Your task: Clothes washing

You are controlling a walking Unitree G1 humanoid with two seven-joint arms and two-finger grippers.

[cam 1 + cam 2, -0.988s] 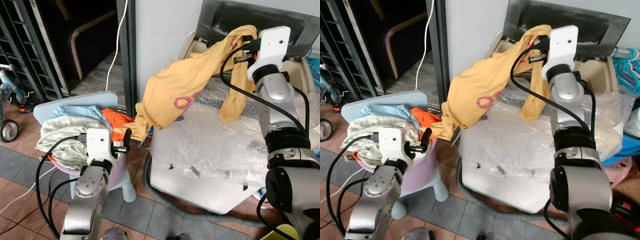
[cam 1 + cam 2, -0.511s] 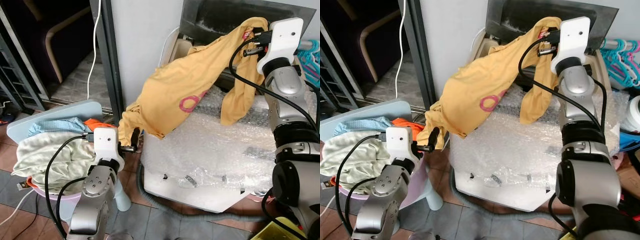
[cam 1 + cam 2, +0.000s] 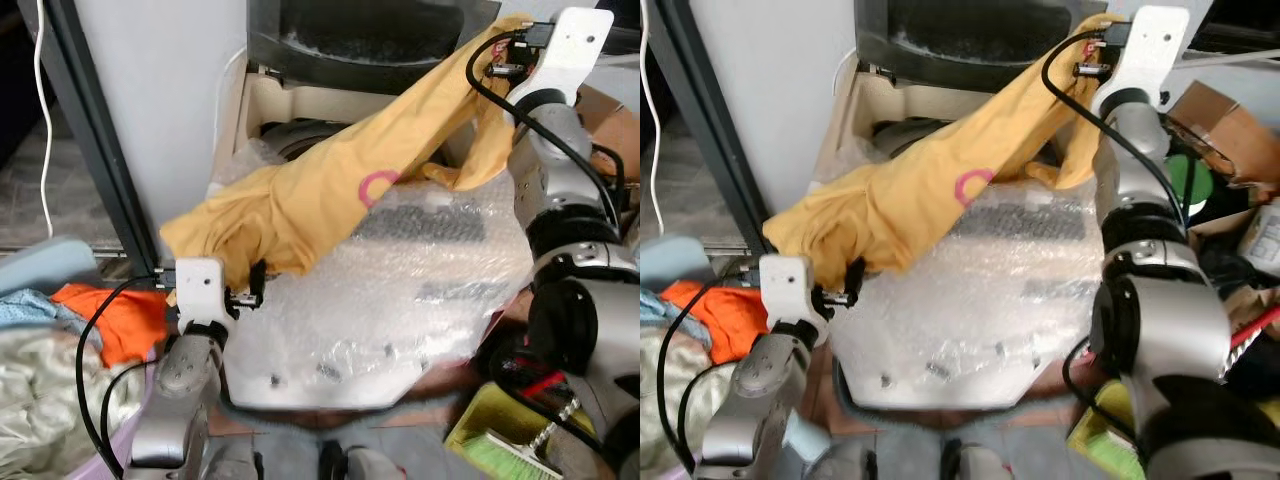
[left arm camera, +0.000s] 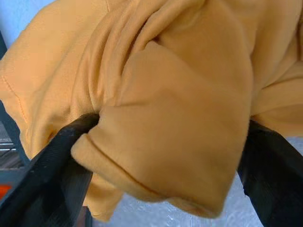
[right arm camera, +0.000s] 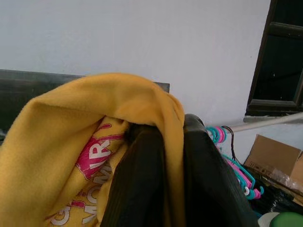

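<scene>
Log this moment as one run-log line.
left gripper: shut on yellow shirt | right gripper: shut on shirt | shirt stretched over washer

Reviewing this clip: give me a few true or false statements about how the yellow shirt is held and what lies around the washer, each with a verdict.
1. Both grippers grip the yellow shirt. True: the left gripper pinches its lower end, the right gripper its upper end.
2. The shirt lies flat on the floor. False: it hangs stretched between the grippers above the washing machine.
3. Bubble wrap covers the washer's front part. True.
4. The shirt has a blue print. False: the print is pink.
5. An orange garment lies on the pile at the robot's left. True.
</scene>
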